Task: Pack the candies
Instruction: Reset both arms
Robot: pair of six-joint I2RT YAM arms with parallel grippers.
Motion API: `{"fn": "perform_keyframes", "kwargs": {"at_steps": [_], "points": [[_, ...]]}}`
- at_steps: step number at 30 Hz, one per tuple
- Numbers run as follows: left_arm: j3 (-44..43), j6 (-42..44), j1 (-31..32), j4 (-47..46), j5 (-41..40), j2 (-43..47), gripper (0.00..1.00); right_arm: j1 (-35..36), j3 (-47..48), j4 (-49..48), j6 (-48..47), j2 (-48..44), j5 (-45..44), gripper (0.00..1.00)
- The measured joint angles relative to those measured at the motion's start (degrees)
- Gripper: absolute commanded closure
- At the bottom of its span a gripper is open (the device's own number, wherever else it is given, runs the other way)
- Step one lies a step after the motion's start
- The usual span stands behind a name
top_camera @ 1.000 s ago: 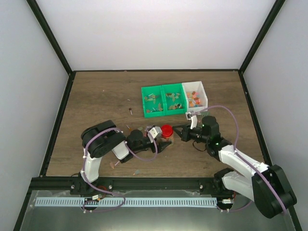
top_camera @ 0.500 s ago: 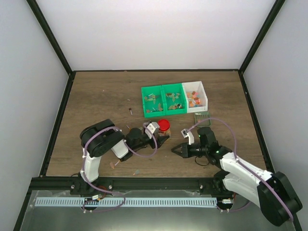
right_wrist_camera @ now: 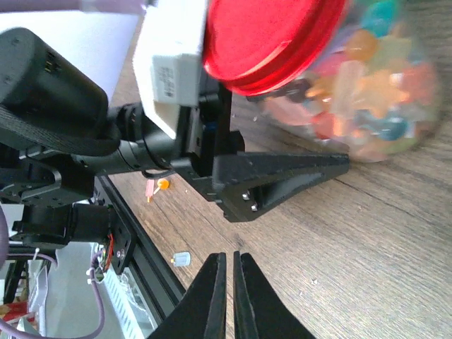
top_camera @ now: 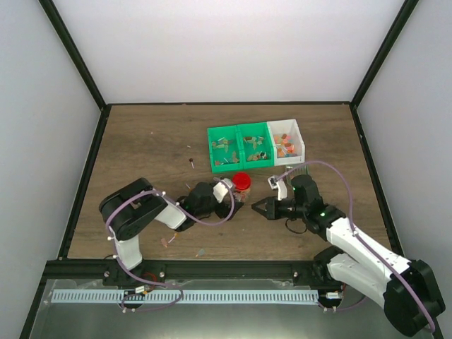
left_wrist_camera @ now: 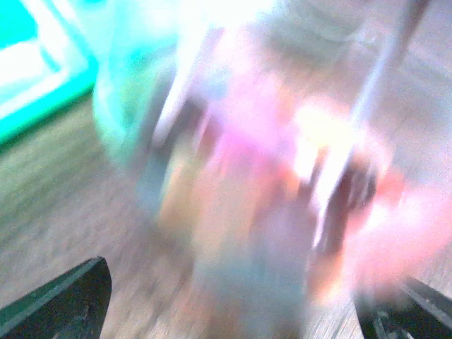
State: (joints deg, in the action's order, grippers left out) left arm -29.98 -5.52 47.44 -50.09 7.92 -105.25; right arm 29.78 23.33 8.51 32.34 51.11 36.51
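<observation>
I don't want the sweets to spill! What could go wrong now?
The left tool stands open with a finger on each side of the jar, so a finger could bump it and tip it. The right tool is shut and points at the jar from close by; it might poke it. I cannot tell if the red lid is tight, so the candies might spill if the jar falls.

You will find nothing legible in these views; the small white sticker (right_wrist_camera: 171,76) on the left wrist's white housing (right_wrist_camera: 173,32) carries dark print, but it is too fine for you to read.
</observation>
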Motion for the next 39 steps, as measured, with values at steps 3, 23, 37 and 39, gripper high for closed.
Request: {"fn": "perform_keyframes", "kwargs": {"at_steps": [3, 23, 37, 39], "points": [[0.2, 0.9, -0.1, 5.8, -1.2, 0.5, 0.0, 0.0, 1.5, 1.9, 0.1, -0.4, -1.0, 0.93], [-5.2, -4.6, -0.7, 38.1, -8.1, 36.1, 0.0, -2.6, 26.6, 12.4, -1.3, 5.6, -24.2, 0.16], [-15.0, -9.9, -16.2, 59.2, -18.1, 48.0, 0.0, -9.8, -11.0, -27.1, -29.0, -8.2, -52.1, 0.02], [-13.9, -10.4, -22.0, 59.1, -15.9, 47.7, 0.0, -13.5, -16.2, -36.5, -29.8, -4.4, -52.1, 0.0]]}}
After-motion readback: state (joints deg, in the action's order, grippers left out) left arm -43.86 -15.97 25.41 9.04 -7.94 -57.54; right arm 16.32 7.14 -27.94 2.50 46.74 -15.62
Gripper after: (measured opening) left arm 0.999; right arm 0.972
